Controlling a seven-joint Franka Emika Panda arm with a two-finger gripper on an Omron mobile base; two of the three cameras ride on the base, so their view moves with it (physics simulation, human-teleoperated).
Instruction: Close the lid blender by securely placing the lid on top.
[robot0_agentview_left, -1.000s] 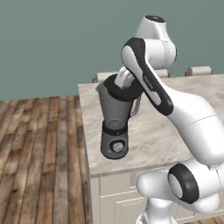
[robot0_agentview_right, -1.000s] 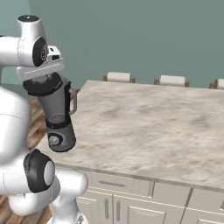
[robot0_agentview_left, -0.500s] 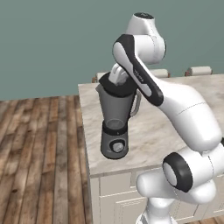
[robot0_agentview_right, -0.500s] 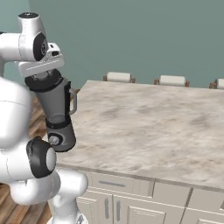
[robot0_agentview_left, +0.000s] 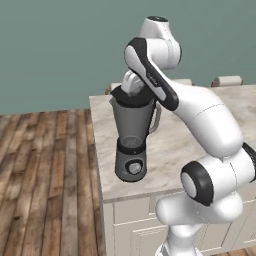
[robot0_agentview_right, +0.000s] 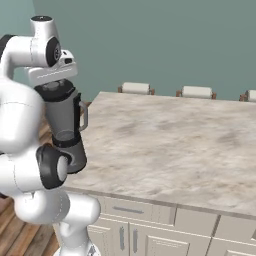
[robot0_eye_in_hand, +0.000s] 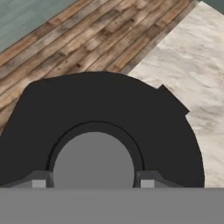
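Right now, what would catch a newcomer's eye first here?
The big white arm bending over the near corner of the marble counter. Its jaws grip the grey knob of a black lid, pressed onto a grey blender at the counter's edge above the wooden floor.

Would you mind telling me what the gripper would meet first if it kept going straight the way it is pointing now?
The gripper points down onto the lid, its fingertips closed either side of the grey centre knob. Straight on, the lid would press into the blender jar mouth beneath; whether it is fully seated is unclear.
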